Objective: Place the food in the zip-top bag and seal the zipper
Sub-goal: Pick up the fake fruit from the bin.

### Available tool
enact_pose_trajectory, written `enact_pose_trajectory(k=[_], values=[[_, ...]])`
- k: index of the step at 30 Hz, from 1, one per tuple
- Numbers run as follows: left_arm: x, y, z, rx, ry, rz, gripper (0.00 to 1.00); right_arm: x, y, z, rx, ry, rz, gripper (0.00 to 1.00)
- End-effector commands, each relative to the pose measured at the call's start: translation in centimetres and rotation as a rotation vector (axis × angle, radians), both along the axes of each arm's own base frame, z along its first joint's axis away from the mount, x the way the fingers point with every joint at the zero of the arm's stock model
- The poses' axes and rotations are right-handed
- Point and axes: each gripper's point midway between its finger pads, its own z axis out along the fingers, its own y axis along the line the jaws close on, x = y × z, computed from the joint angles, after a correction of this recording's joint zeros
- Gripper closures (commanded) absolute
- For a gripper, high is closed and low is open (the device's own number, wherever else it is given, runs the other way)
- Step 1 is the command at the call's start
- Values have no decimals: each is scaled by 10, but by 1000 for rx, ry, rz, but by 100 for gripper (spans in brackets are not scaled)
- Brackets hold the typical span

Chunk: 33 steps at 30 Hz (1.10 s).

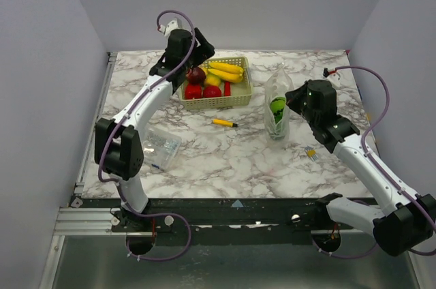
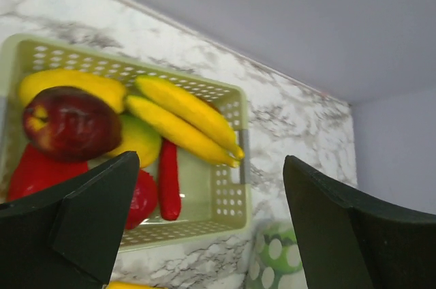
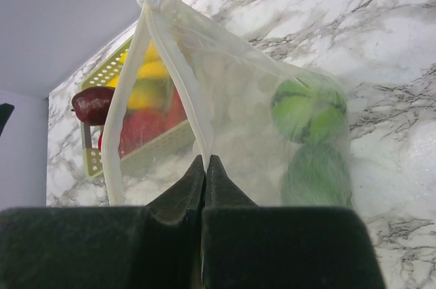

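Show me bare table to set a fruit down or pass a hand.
Widest bare tabletop: near centre, bordered by the flat clear packet, yellow-and-black stick and zip-top bag; also the far right corner behind the bag. Crowded: the full basket under the open left gripper, and the narrow gap between basket and bag.

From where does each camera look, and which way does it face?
Top external: above and behind the arms, looking down at the table; both arms show, bases nearest.
Left wrist: on the left gripper, looking down at the basket and far wall; its open fingers show.
Right wrist: on the right gripper, facing the bag; its shut fingers pinch the bag's edge.
Shared: all three see the basket; top and right wrist see the bag.
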Motion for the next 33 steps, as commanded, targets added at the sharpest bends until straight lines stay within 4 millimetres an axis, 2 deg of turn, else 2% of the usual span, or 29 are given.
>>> enact_pose_trajectory(k=[1, 2, 5, 8, 12, 23, 27, 33], values=[[13, 75, -59, 15, 309, 439, 11, 3, 0, -8, -8, 14, -2, 99], [12, 85, -70, 23, 375, 483, 11, 3, 0, -9, -6, 17, -1, 99], [16, 97, -92, -2, 525, 561, 10, 4, 1, -11, -2, 22, 0, 99], [21, 96, -114, -25, 610, 556, 10, 4, 2, -13, 0, 25, 1, 99], [22, 91, -131, -83, 654, 578, 10, 4, 1, -15, 0, 28, -3, 99], [32, 89, -143, -129, 643, 602, 9, 6, 1, -19, -4, 41, -11, 100], [35, 82, -145, -181, 648, 588, 10, 8, 4, -22, -1, 46, -2, 99], [44, 68, -150, -271, 642, 553, 16, 10, 5, -25, 1, 53, 2, 99]])
